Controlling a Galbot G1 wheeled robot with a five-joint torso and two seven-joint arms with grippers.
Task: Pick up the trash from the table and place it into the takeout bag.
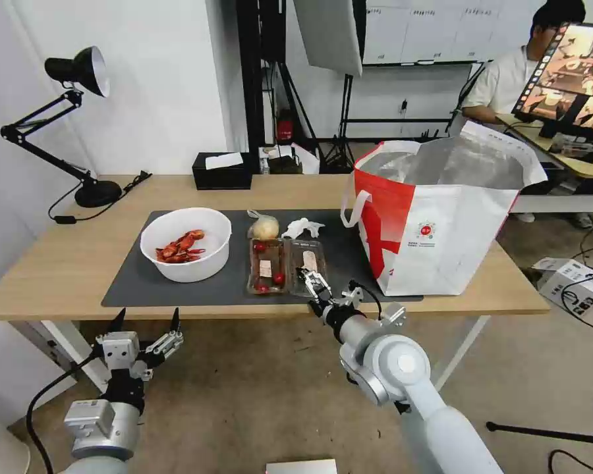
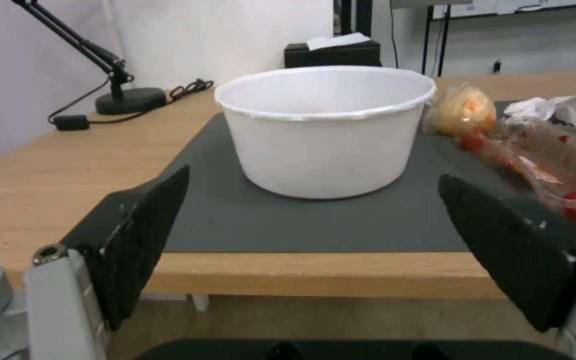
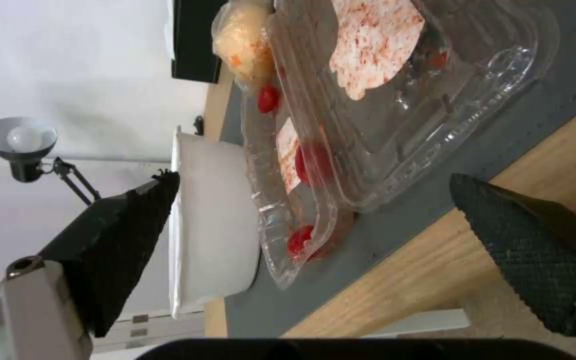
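Note:
On the dark mat (image 1: 132, 283) of the table (image 1: 59, 263) stands a white bowl (image 1: 186, 253) (image 2: 328, 130) with red crayfish shells (image 1: 180, 245). To its right lies the open clear tray (image 1: 285, 264) (image 3: 395, 125) with food scraps. Behind the tray sit a small bag with a beige lump (image 1: 263, 228) (image 3: 241, 40) and a crumpled tissue (image 1: 303, 228) (image 2: 555, 109). The takeout bag (image 1: 441, 217) stands open at the right. My right gripper (image 1: 311, 281) (image 3: 315, 182) is open at the tray's near edge. My left gripper (image 1: 146, 320) (image 2: 313, 176) hangs open just in front of the table's front edge, facing the bowl.
A black tissue box (image 1: 222, 171) sits at the back of the table and a black desk lamp (image 1: 79, 131) at the back left. Bare wood lies left of the mat. A second desk with a monitor (image 1: 573, 79) stands behind the bag.

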